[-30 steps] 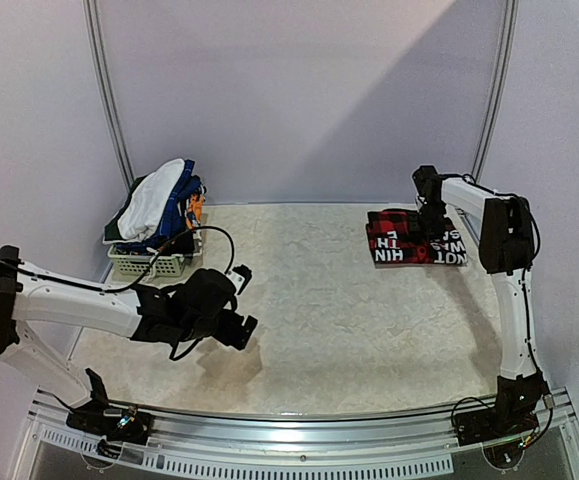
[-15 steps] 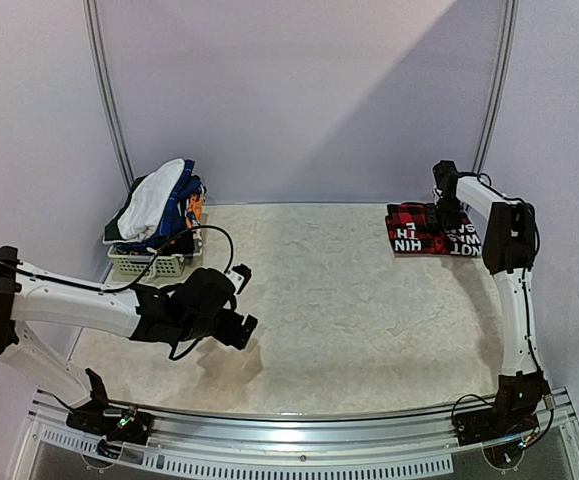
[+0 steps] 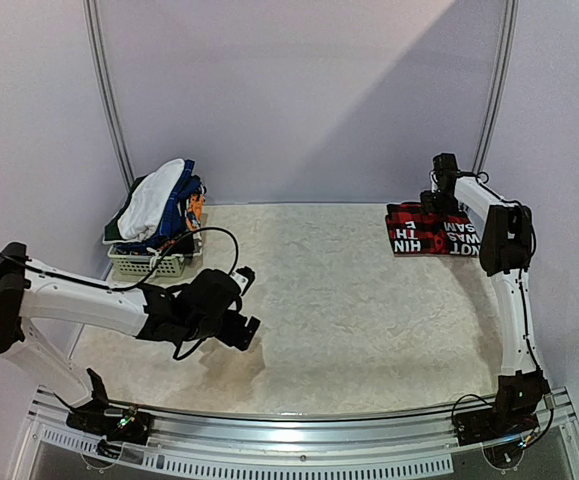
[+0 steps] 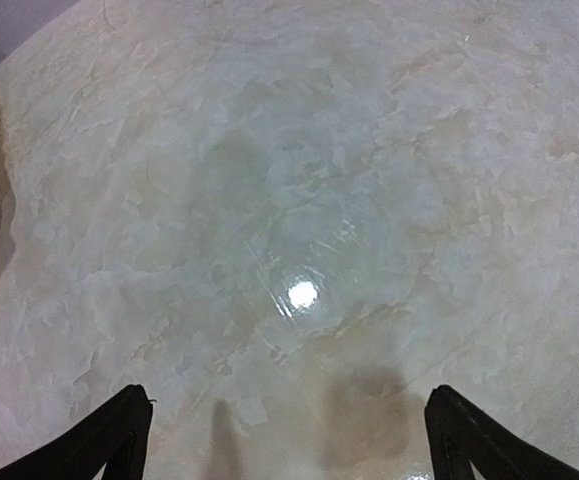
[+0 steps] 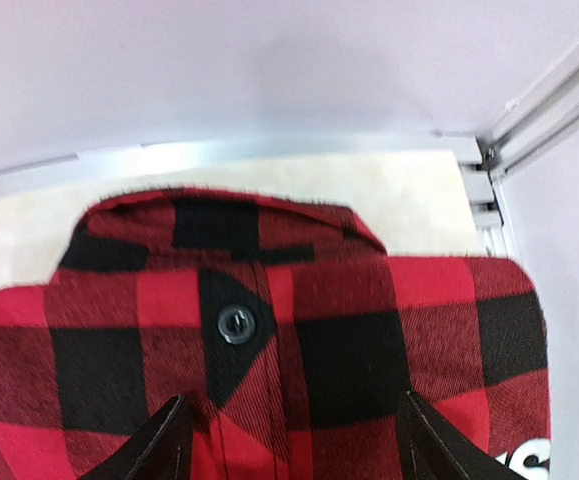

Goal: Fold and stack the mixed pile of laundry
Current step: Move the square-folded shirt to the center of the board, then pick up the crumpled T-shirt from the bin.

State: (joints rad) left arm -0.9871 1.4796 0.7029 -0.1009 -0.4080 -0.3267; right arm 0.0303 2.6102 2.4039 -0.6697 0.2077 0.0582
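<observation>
Bright, even light; glare spot on table [image 4: 302,293].

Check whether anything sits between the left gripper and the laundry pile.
Nothing visible does. Only bare table lies between the open left gripper and the laundry pile. The pile sits heaped in the white basket, rising above its rim, so it looks reachable from above.

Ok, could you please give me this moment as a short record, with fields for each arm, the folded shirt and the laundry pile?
left gripper: jaws open, empty, above bare table, near left
right gripper: jaws open, over the plaid shirt's collar edge; contact unclear
plaid shirt: folded, white lettering up, far right corner
laundry pile: white and blue garments heaped in the basket, far left
</observation>
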